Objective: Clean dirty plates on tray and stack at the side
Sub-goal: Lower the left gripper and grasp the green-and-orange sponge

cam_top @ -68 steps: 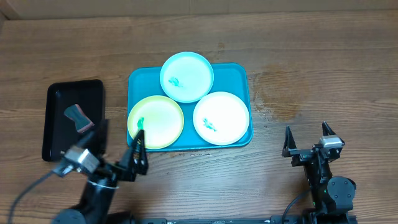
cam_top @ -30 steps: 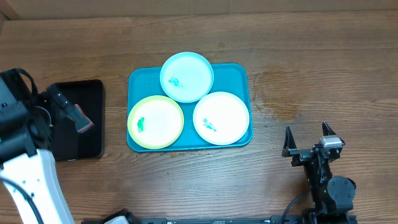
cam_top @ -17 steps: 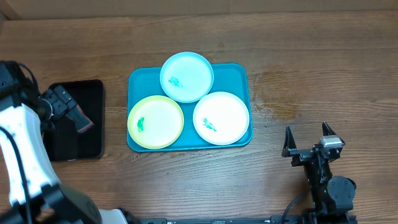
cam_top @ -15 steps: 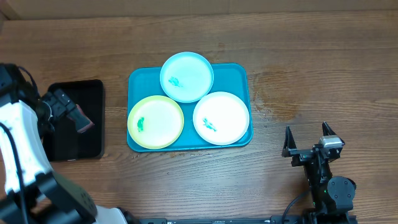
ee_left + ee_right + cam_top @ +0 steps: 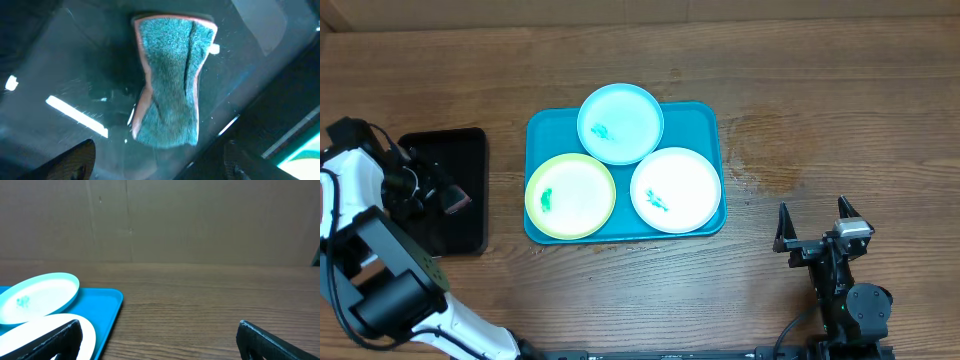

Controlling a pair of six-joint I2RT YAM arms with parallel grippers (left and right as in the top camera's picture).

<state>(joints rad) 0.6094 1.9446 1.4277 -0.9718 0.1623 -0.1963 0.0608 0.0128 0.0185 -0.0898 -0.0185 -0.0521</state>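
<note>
Three plates lie on the teal tray [image 5: 703, 122]: a light blue plate [image 5: 620, 122] at the back, a yellow-green plate [image 5: 570, 196] front left and a white plate [image 5: 676, 190] front right, each with a small green-blue smear. My left gripper [image 5: 424, 184] is open over the black tray, just left of a teal sponge with pink edges [image 5: 455, 198]. In the left wrist view the sponge [image 5: 170, 80] lies ahead of my open left gripper [image 5: 157, 162], not held. My right gripper [image 5: 814, 230] is open and empty, front right of the teal tray.
The small black tray [image 5: 460, 150] sits left of the teal tray and holds only the sponge. In the right wrist view the teal tray [image 5: 102, 310], light blue plate [image 5: 37, 296] and white plate [image 5: 87, 330] lie left of my open right gripper [image 5: 160, 340]. A brown wall stands behind.
My left arm swung from the front edge near the yellow-green plate out to the left and came over the black tray by the sponge. The right arm and plates have not moved.
</note>
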